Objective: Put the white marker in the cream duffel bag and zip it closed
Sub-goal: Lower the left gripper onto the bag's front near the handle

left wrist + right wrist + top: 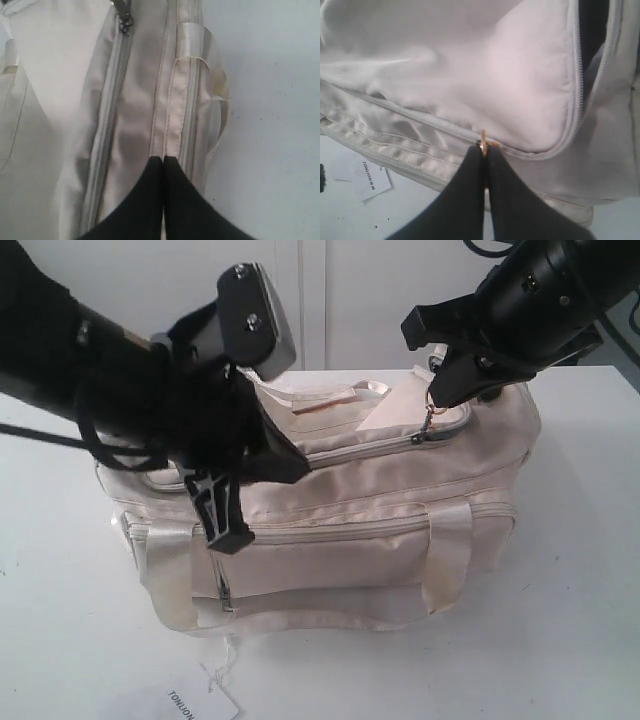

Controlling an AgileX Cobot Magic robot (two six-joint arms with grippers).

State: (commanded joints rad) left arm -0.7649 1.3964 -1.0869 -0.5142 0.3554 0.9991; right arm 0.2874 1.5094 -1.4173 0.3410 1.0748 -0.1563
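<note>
1. Zipping stage: right gripper (pixel 484 150) jaws clamped on gold zipper ring (pixel 483 142), ready to draw the zip shut.
2. Left gripper (pixel 163 162) jaws pinched on cream duffel bag (pixel 380 550) seam, likely bracing it.
3. White marker: not visible, presumably inside.

White table (pixel 560 620), plain and matte. Near its front edge, flat white paper tag (pixel 205 702) lying face up, black print on it (TONLION, read sideways), partly cut off by the frame. Thin pale thread (pixel 228 668) running up from the tag. Behind, pale wall panels (pixel 360 300) with vertical seams. Same tag seen in the right wrist view, resting on the table
</note>
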